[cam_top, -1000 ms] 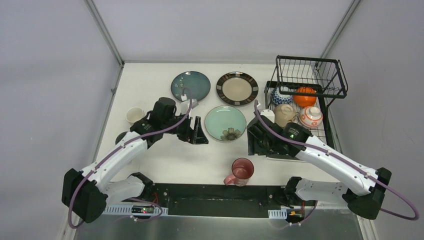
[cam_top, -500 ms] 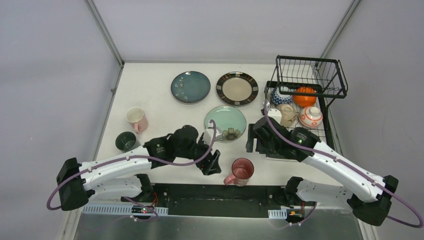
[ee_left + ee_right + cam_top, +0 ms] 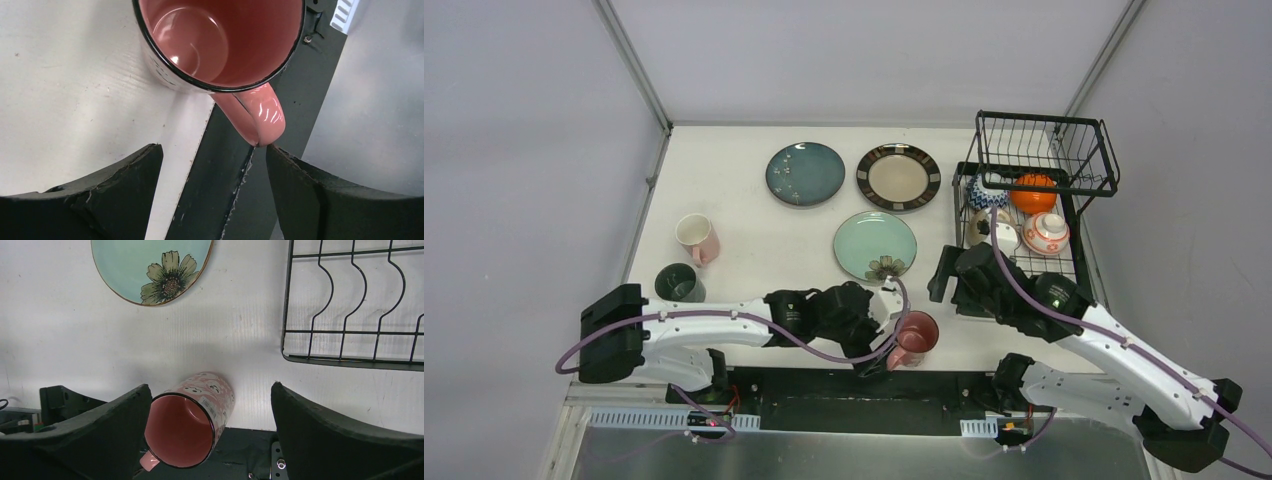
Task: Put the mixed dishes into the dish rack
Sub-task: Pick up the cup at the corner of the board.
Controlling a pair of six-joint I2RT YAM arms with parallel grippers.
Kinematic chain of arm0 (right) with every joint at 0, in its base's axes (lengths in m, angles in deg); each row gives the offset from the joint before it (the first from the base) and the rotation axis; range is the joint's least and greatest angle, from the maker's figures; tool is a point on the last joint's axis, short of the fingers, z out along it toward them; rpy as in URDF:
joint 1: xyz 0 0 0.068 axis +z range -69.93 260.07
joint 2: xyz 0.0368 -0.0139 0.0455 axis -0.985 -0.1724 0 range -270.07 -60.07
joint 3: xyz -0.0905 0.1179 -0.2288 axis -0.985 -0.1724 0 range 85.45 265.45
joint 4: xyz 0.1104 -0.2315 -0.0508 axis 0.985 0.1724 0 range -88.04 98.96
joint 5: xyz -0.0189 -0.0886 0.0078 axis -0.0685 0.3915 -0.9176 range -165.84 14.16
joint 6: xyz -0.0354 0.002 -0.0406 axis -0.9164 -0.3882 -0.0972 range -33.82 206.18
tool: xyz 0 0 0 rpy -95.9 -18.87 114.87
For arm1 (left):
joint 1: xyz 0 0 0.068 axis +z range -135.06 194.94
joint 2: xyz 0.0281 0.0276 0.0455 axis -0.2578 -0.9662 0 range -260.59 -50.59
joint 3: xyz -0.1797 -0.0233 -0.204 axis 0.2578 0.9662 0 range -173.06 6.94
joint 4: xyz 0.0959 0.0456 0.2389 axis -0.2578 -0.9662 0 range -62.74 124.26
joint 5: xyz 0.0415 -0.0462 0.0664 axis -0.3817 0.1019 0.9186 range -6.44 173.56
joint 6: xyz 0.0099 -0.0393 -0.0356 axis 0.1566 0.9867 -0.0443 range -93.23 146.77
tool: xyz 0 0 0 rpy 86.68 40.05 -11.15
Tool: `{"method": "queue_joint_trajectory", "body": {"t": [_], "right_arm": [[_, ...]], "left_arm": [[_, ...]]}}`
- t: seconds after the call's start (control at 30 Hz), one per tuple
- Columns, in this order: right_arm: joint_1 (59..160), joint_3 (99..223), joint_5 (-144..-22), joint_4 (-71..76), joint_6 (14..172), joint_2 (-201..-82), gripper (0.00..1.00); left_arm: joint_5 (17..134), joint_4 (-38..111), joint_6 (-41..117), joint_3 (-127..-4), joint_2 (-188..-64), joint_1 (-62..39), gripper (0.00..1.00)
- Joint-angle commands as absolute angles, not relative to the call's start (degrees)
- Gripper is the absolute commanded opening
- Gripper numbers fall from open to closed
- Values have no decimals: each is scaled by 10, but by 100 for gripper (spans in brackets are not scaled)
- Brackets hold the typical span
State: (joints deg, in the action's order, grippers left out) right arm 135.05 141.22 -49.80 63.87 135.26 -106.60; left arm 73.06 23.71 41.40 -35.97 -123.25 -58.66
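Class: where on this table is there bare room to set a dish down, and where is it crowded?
Bare: the stretch between the pink cup and the mint plate; the far-left corner beside the teal plate. Crowded: the dish rack lower tray with bowls, and the near edge around the pink mug.

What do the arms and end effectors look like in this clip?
The left arm and right arm have white links, black joints and a loose purple cable each. The left end effector and right end effector each have two broad matte-black fingers.
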Motion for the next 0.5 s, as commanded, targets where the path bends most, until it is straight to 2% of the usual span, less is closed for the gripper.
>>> {"method": "queue_joint_trajectory", "body": {"t": [0.0, 0.27, 0.47], "right_arm": [[1348, 1408, -477, 612, 1365, -1061, 91], [1348, 1392, -478, 595, 1373, -1060, 91], [1348, 1393, -444, 612, 1391, -1049, 91]], "left_arm": [[760, 261, 400, -395, -1261, -599, 78], [774, 247, 422, -417, -1235, -605, 79], [832, 199, 449, -468, -1233, -605, 81]]}}
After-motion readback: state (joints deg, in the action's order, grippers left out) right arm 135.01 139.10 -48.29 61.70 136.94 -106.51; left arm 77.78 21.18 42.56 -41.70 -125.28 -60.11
